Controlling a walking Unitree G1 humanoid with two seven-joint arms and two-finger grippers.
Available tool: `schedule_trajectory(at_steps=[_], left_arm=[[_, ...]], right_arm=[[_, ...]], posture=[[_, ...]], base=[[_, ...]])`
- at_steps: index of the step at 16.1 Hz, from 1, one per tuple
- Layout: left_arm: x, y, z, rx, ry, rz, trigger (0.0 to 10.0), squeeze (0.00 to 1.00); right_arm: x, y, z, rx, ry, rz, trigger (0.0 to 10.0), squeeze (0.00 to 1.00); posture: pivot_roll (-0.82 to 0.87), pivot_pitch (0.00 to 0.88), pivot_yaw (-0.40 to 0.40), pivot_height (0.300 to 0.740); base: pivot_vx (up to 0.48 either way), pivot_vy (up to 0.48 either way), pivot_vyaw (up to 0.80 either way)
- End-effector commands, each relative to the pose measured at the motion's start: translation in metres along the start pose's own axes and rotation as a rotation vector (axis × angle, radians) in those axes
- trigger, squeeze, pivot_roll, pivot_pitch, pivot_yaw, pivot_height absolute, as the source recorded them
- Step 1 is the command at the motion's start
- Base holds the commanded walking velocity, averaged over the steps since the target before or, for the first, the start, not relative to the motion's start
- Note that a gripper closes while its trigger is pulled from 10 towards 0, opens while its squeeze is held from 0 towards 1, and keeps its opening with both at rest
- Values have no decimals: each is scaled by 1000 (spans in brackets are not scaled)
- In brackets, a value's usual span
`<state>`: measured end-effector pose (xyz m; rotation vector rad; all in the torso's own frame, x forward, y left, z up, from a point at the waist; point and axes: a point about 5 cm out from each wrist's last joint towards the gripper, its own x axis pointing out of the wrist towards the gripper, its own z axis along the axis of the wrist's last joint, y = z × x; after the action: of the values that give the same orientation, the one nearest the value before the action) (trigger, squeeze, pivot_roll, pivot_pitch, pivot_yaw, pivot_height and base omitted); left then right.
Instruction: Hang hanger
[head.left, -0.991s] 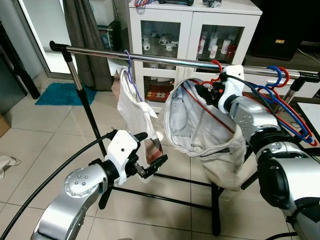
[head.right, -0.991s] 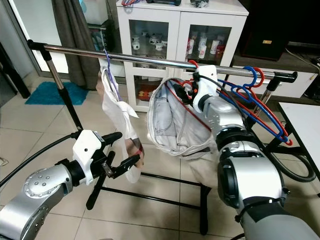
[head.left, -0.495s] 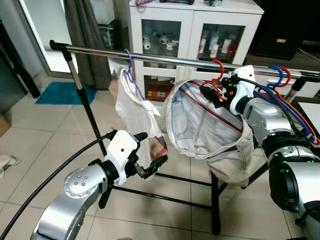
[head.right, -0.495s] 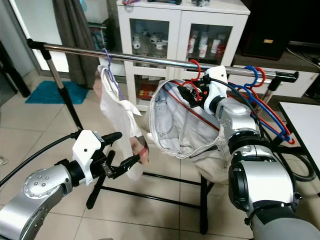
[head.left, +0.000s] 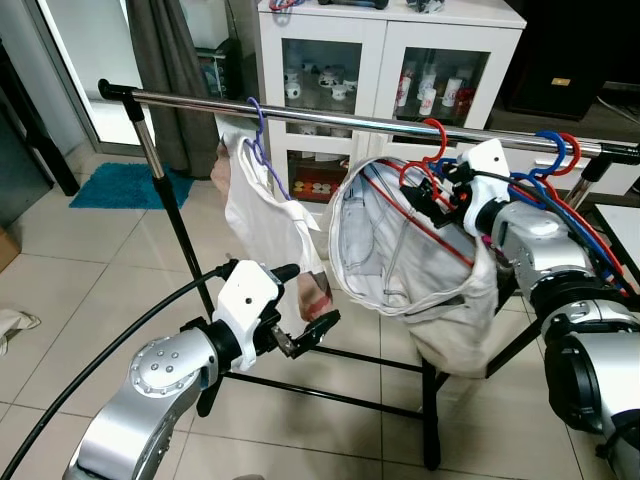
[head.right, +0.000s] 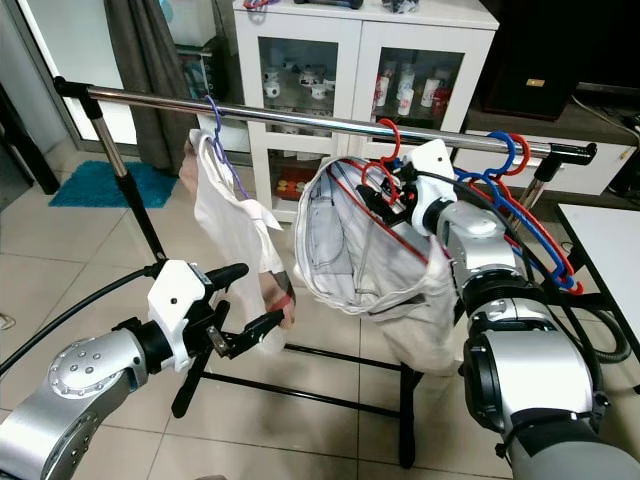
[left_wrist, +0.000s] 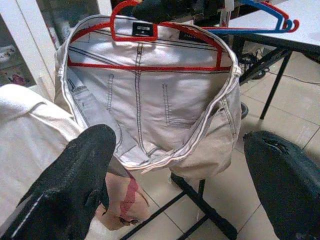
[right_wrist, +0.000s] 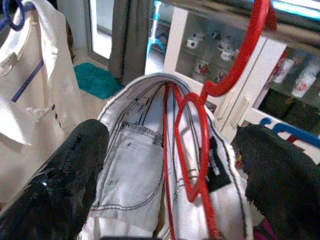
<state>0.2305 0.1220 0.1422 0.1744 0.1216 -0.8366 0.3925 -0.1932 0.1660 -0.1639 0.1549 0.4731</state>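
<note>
With its hook over the rail (head.left: 340, 121), the red hanger (head.left: 425, 175) hangs; both spread grippers, right (head.left: 432, 192) and left (head.left: 300, 320), hold nothing, only withdrawal remaining.

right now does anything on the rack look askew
Yes: the pale denim garment on the red plastic hanger hangs bunched, its waistband gaping open beside the right pincer, unlike the white shirt.

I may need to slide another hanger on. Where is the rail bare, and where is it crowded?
The rail is bare between the purple hanger with the white shirt and the red hanger carrying the jeans, and from the purple hanger out to the left end. It is crowded at the right end, where blue and red hangers bunch beside the right gripper.
</note>
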Motion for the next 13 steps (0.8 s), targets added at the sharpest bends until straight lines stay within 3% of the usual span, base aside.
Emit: schedule_trajectory(at_steps=[1,4,8,9,10,11,12,13], left_arm=[[0,-3,3,4,0,-26,10000,125],[-1,-3,3,7,7,-34,10000,129],[-1,-2,2,7,11,-30,10000,125],[-1,-1,2,7,12,-30,10000,125],[-1,-1,2,7,12,-29,10000,125],[-1,-1,2,6,12,-29,10000,125],[-1,-1,2,6,11,-28,10000,129],[0,-1,2,5,10,-27,10000,129]], right_arm=[[3,-1,8,18,-12,-24,10000,0],[9,3,15,80,-25,-31,10000,0],[15,13,19,73,-30,22,10000,0],[16,15,18,73,-25,33,7569,0],[19,20,15,65,4,41,3373,0],[20,21,13,60,18,40,3373,0],[22,24,10,68,47,8,2196,0],[23,25,9,79,48,-4,2196,0]], posture=[[190,7,-10,740],[198,17,-8,740],[199,17,-13,740],[199,17,-13,740],[199,20,-15,740],[199,20,-15,740],[201,23,-18,740],[201,23,-18,740]], base=[[0,0,0],[0,0,0],[0,0,0],[0,0,0],[0,0,0],[0,0,0],[0,0,0],[0,0,0]])
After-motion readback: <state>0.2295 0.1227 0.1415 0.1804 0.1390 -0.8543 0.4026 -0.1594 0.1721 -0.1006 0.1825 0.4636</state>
